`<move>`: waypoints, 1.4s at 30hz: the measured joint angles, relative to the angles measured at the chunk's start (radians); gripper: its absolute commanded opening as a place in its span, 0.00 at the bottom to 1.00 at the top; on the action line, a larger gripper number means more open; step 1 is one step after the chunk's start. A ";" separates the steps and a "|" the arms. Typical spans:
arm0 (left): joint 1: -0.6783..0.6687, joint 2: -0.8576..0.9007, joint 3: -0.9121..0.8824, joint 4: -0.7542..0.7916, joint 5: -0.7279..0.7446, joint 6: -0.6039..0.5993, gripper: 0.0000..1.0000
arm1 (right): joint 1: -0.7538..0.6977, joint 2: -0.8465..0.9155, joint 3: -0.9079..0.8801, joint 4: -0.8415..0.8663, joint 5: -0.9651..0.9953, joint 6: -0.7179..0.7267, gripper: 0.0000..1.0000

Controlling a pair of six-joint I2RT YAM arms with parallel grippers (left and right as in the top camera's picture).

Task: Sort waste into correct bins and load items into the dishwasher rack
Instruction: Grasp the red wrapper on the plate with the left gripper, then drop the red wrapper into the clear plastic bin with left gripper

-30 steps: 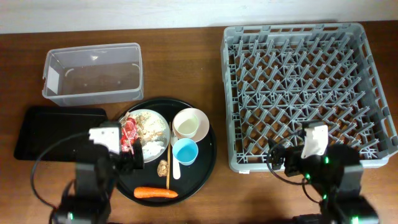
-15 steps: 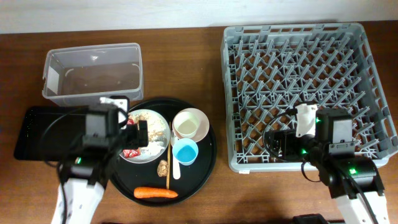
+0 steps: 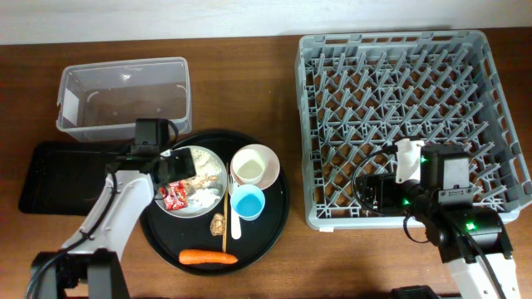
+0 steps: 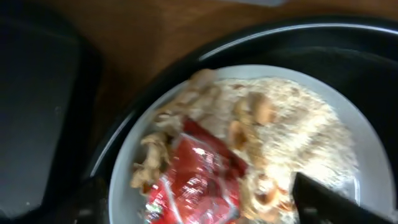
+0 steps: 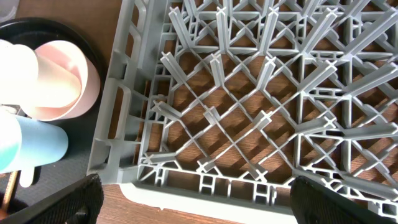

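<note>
The red wrapper (image 3: 174,196) (image 4: 196,180) lies on the white plate (image 3: 204,170) (image 4: 134,168), among beige food scraps (image 4: 280,118) and beside a white tissue (image 3: 199,198). My left gripper (image 3: 176,173) (image 4: 199,210) hangs low over the plate, open, with one finger on either side of the wrapper. The cream bowl (image 3: 255,164) (image 5: 68,81), light-blue cup (image 3: 247,202) (image 5: 31,149), pale cutlery (image 3: 233,218), carrot (image 3: 208,257) and brown lump (image 3: 219,223) share the round black tray (image 3: 278,212). My right gripper (image 3: 371,195) (image 5: 199,205) stands open over the front-left rim of the grey rack (image 3: 407,116) (image 5: 249,124), holding nothing.
The clear tub (image 3: 125,98) stands at the back left. The shallow black tray (image 3: 62,174) lies in front of it, just left of my left arm. Bare wooden table shows in front of the rack.
My left arm has reached forward from the table's front, and its gripper has come down over the plate around the wrapper. My right gripper stayed over the rack's front rim and is now still.
</note>
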 measured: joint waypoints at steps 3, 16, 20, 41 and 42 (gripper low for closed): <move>0.013 0.010 0.000 0.022 -0.002 -0.023 0.41 | 0.000 0.000 0.000 0.000 0.000 -0.001 0.99; 0.013 0.050 0.000 0.045 0.029 -0.036 0.09 | 0.000 0.000 0.000 0.000 0.000 -0.001 0.99; 0.013 0.050 0.000 0.045 0.033 -0.038 0.00 | 0.000 0.000 0.000 0.000 0.000 0.000 0.99; 0.013 -0.275 0.099 0.285 0.008 -0.039 0.00 | 0.000 0.001 0.000 -0.003 0.000 -0.001 0.99; 0.013 -0.264 0.102 0.330 0.000 -0.038 0.01 | 0.000 0.001 0.001 -0.003 0.001 0.000 0.99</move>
